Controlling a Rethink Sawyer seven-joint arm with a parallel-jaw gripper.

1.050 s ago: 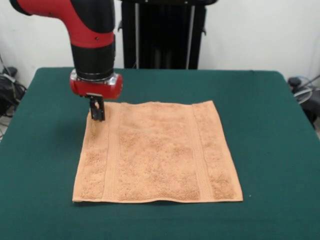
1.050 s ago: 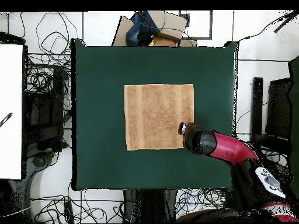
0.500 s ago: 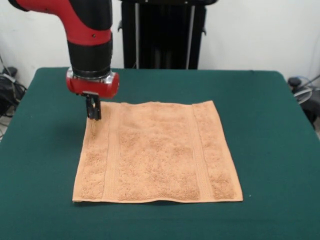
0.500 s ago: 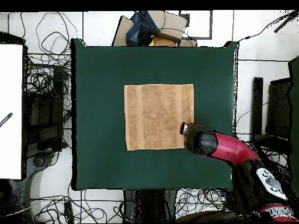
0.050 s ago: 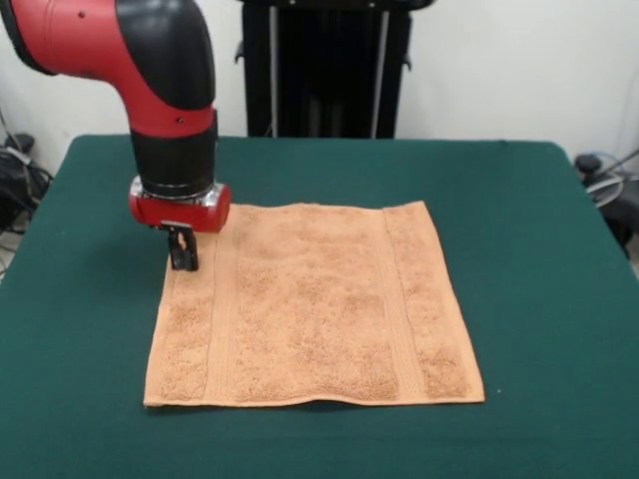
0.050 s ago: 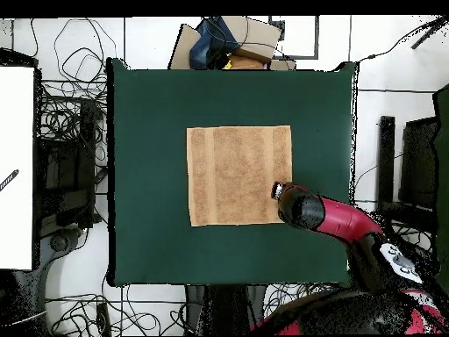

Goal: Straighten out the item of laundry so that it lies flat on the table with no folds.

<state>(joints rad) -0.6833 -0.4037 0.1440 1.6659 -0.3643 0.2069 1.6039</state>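
On the green table (image 5: 519, 200) we see the terry towel (image 5: 315, 304) flat. Gripper (image 5: 182, 261) at its edge, grip state unclear. We risk rucking that edge if it drags.

No readable text, label, brand, number or sign anywhere in either view. Nothing printed or woven legibly on the towel (image 5: 314, 305), the table (image 5: 519, 200) or the arm (image 5: 150, 60).
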